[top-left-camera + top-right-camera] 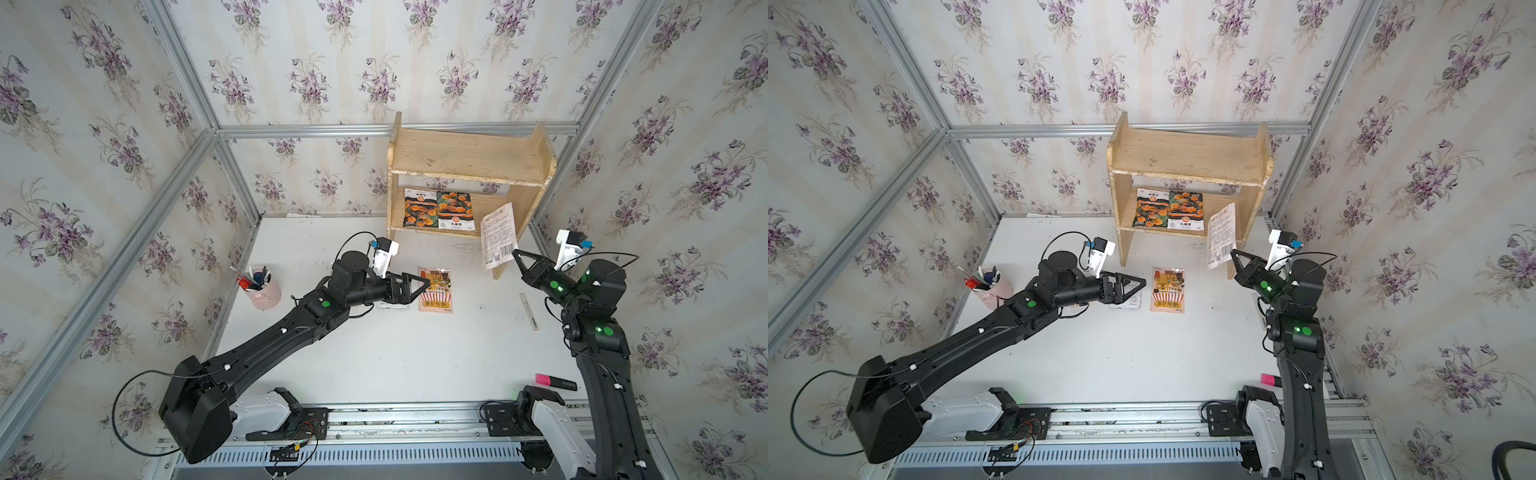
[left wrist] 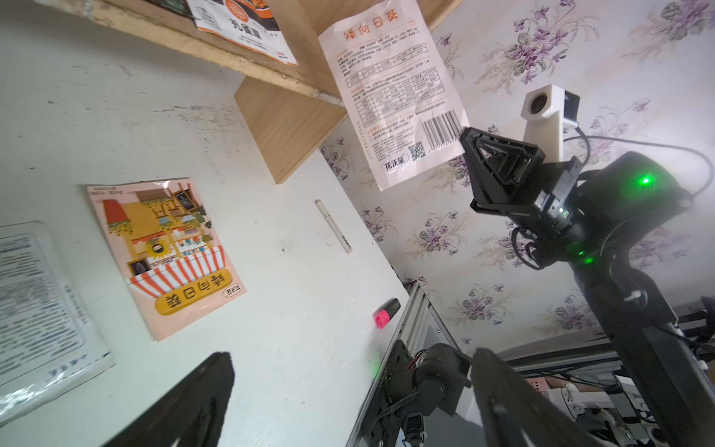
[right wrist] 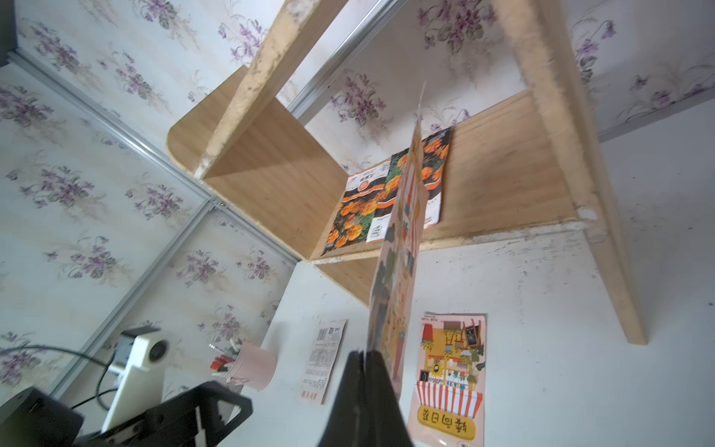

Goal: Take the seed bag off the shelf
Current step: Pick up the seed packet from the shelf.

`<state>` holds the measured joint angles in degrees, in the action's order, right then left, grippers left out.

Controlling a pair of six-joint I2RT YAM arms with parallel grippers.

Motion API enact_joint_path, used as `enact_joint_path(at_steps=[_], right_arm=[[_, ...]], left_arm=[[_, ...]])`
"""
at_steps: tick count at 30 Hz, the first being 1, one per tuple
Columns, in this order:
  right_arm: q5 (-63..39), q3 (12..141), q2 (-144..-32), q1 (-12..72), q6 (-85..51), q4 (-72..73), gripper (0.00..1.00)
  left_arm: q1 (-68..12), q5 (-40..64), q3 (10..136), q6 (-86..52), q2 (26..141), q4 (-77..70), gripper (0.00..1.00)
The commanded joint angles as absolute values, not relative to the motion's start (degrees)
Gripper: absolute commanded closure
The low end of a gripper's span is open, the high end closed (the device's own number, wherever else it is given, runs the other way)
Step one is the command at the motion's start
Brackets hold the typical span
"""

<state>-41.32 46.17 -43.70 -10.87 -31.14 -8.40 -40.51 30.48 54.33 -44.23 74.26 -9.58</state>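
The white desk (image 1: pixel 374 353) is noted beneath both pincers. The shelf (image 1: pixel 465 153) is found standing just beyond the right pincer (image 1: pixel 517 253). That pincer is seen clamped on one corner of the seed bag (image 1: pixel 498 235), which is held upright off the tiers, in front of the shelf's side panel. The left pincer (image 1: pixel 422 286) is recorded with jaws apart and nothing between them. A sunflower packet (image 1: pixel 435 289) is observed lying flat just beside its tips. Two marigold packets (image 1: pixel 438 209) are seen on the lower tier, beyond both pincers.
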Motion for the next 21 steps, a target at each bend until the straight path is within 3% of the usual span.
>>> enact_joint_path(at_steps=[1, 13, 21], right_arm=[[-48.27, 45.01, -40.39, -10.46, -32.14, -10.13, 1.00], [-60.86, 42.84, -31.29, -10.20, -44.56, -3.40, 1.00], [-61.61, 41.96, -29.09, -10.02, -48.46, -0.17, 1.00]], left_arm=[[-41.30, 30.87, 54.85, -48.43, 76.71, -20.07, 0.00], [-42.53, 32.77, 54.48, -59.68, 88.18, -46.65, 0.04], [-44.42, 34.94, 59.78, -61.09, 92.06, -50.53, 0.05]])
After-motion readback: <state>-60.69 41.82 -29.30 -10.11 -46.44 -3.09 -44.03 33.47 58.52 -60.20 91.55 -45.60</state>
